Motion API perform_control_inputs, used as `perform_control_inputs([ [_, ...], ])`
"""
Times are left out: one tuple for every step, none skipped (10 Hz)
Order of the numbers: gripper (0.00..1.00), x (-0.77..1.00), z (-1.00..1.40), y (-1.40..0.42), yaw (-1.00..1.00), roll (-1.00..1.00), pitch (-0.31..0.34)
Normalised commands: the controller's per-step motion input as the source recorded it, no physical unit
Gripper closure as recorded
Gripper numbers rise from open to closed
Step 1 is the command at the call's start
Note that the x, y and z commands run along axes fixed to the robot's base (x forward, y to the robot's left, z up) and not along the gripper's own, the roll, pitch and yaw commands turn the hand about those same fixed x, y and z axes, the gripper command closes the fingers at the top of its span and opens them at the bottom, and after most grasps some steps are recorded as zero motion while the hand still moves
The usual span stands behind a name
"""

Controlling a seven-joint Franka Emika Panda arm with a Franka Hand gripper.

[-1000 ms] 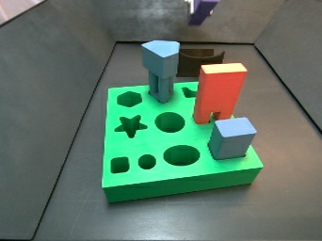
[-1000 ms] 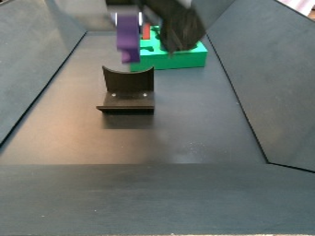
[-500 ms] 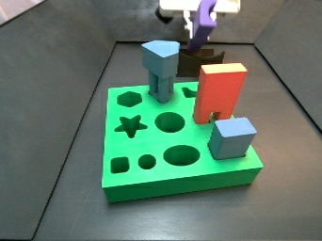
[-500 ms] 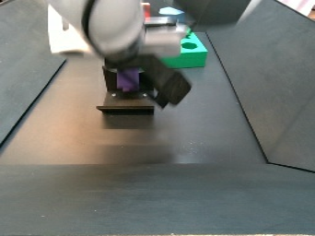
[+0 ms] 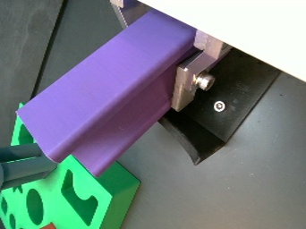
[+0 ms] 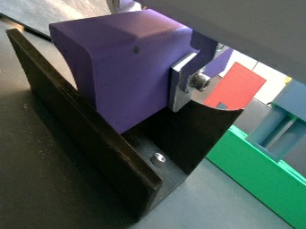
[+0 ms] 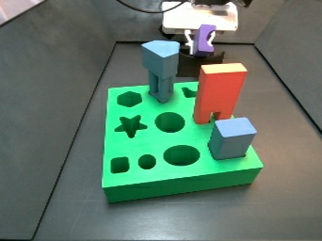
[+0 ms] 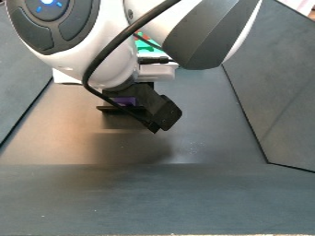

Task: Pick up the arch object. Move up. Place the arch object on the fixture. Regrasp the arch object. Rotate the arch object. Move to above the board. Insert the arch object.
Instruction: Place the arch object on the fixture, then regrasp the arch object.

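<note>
My gripper is shut on the purple arch object, and one silver finger presses flat against its side. In a wrist view the arch object sits low inside the black fixture, close to its upright wall; I cannot tell whether they touch. From the side the gripper hangs at the far end of the bin, behind the green board, with a strip of purple showing. The arm hides most of the fixture in a side view.
Standing in the board are a red-orange block, a grey-blue pentagon-topped post and a grey-blue cube. The star, round and hexagon holes are open. Dark sloping bin walls close in both sides.
The gripper has come down with the arch object from above the bin to the fixture, and the arm now fills a side view.
</note>
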Motion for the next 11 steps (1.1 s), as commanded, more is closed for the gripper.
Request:
perform_control_inputs([
  [1.00, 0.08, -0.19, 0.02, -0.06, -0.12, -0.031],
  [1.00, 0.08, -0.19, 0.02, -0.05, -0.12, -0.031],
  [1.00, 0.00, -0.17, -0.50, 0.00, 0.00, 0.000],
  [0.00, 0.00, 0.00, 0.00, 0.00, 0.00, 0.000],
  [0.00, 0.00, 1.00, 0.00, 0.05, -0.01, 0.013],
  [0.00, -0.01, 1.00, 0.00, 0.05, -0.01, 0.020],
  [0.00, -0.02, 1.00, 0.00, 0.04, 0.01, 0.034],
  [0.00, -0.03, 1.00, 0.00, 0.03, 0.02, 0.052],
  [0.00, -0.04, 1.00, 0.00, 0.03, 0.02, 0.064],
  [0.00, -0.04, 0.92, 0.01, 0.01, 0.02, 0.076],
  [0.00, -0.04, 0.74, 0.01, 0.00, 0.02, 0.075],
])
